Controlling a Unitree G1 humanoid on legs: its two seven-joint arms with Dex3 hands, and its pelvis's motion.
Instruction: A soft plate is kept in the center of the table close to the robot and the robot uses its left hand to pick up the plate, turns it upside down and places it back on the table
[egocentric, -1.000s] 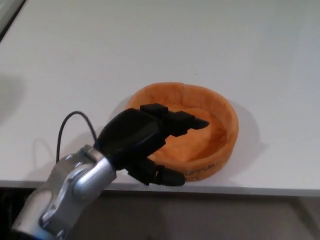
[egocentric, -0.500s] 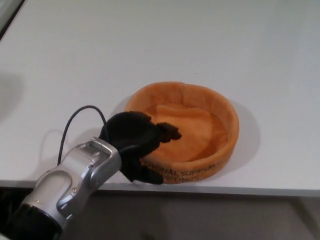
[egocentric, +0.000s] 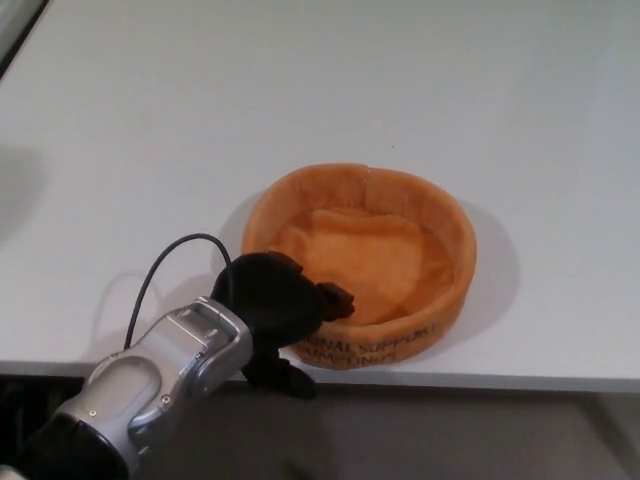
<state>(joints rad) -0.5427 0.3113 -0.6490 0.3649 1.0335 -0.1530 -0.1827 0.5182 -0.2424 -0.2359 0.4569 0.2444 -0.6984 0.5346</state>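
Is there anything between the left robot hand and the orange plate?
Nothing: in the head view the left robot hand sits right on the orange plate's near rim.

I see 1 orange soft plate (egocentric: 375, 255) upright near the front edge of the white table (egocentric: 300, 90), my left hand (egocentric: 280, 305) at its near-left rim, fingers (egocentric: 335, 300) curled over the wall, thumb outside below, black cable (egocentric: 165, 265) looping behind the wrist

Perhaps a lab: bare white table (egocentric: 300, 90), nothing homely.
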